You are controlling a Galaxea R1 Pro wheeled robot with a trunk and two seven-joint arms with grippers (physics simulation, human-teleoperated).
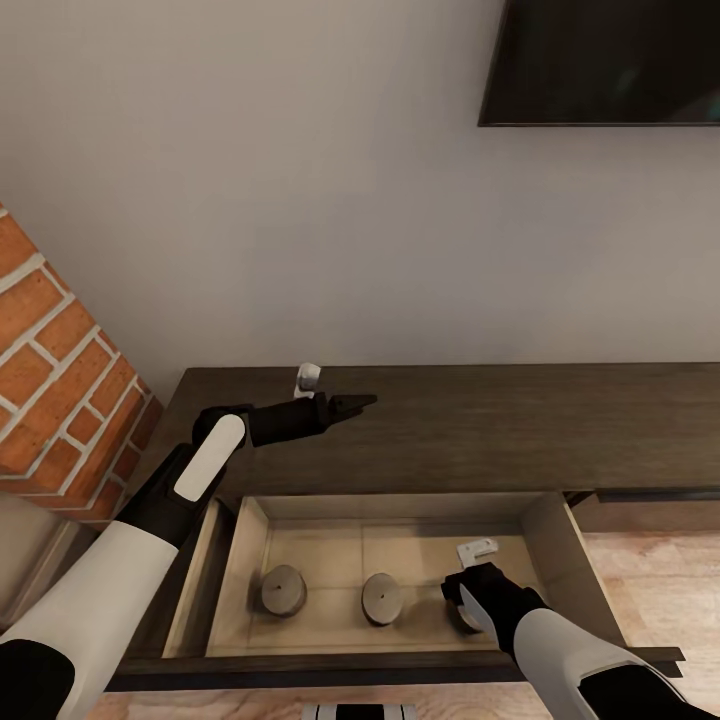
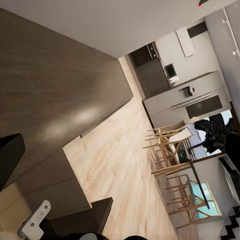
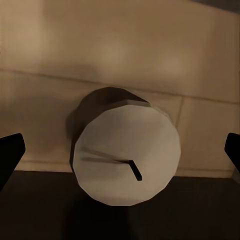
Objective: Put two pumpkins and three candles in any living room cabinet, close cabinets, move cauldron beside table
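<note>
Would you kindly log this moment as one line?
drawer: open | candles inside: three | right gripper: open over third candle | left gripper: above cabinet top

**Layout of the open drawer**

Cabinet [image 1: 480, 420] stands against the wall, brick column [image 1: 60, 370] at its left. Its drawer [image 1: 400, 510] is pulled out; three candles stand inside in a row: left [image 1: 284, 589], middle [image 1: 382, 598], right [image 3: 127, 152] beneath the right gripper [image 1: 470, 590]
</note>
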